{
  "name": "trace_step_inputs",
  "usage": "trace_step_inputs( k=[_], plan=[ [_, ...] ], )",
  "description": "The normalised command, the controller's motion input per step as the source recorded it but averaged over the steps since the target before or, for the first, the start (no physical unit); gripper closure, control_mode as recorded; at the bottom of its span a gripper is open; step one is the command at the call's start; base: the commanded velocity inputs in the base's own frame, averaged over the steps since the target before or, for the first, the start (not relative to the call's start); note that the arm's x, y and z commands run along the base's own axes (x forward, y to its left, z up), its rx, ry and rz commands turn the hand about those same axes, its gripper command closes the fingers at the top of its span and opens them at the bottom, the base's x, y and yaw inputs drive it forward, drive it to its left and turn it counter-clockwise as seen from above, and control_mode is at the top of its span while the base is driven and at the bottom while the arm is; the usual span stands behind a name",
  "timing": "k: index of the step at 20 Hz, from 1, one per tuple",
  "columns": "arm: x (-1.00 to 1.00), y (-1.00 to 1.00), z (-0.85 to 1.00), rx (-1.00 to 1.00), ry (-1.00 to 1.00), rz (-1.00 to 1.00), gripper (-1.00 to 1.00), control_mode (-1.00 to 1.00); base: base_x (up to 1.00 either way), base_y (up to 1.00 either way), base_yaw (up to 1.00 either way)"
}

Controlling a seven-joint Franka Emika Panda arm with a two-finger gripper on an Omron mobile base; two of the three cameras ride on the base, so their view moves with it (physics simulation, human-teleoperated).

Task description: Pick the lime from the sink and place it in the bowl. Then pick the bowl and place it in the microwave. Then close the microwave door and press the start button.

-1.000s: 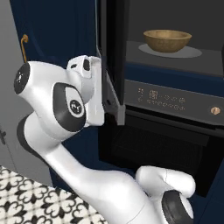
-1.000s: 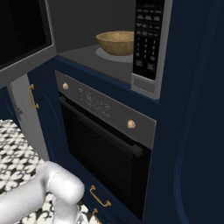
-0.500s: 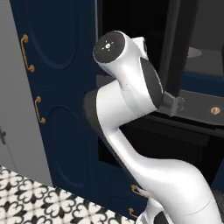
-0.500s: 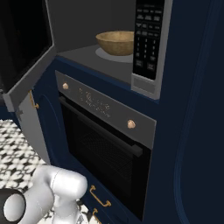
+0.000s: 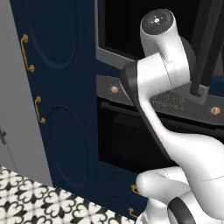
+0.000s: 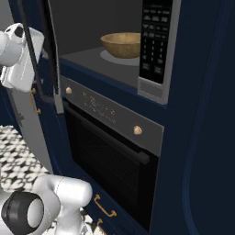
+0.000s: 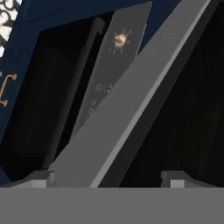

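The bowl is seen inside the microwave. The microwave door is partly open, its edge apparently pressed by the gripper, whose fingers are spread apart.

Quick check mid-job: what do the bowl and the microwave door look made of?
The bowl: apparently wood, matte light brown with a darker inside. The microwave door: seemingly dark glass in a matte grey frame, seen nearly edge-on, so the glass is a guess from its black panel.
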Motion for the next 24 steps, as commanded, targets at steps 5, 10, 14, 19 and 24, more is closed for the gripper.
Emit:
trace_step_inputs(
  k=[5,10,14,19,24],
  plan=[
    [0.67,-0.66,0.0,0.07,-0.08,0.0,-1.0,-1.0,0.0,0.0,0.0],
    [0.59,-0.63,0.0,0.03,-0.23,0.0,-1.0,-1.0,0.0,0.0,0.0],
    [0.64,-0.54,0.0,0.05,-0.09,-0.08,-1.0,-1.0,0.0,0.0,0.0],
    [0.64,-0.46,0.0,0.03,0.0,-0.1,-1.0,-1.0,0.0,0.0,0.0],
    [0.62,-0.45,0.0,0.02,0.0,-0.12,-1.0,-1.0,0.0,0.0,0.0]
  ],
)
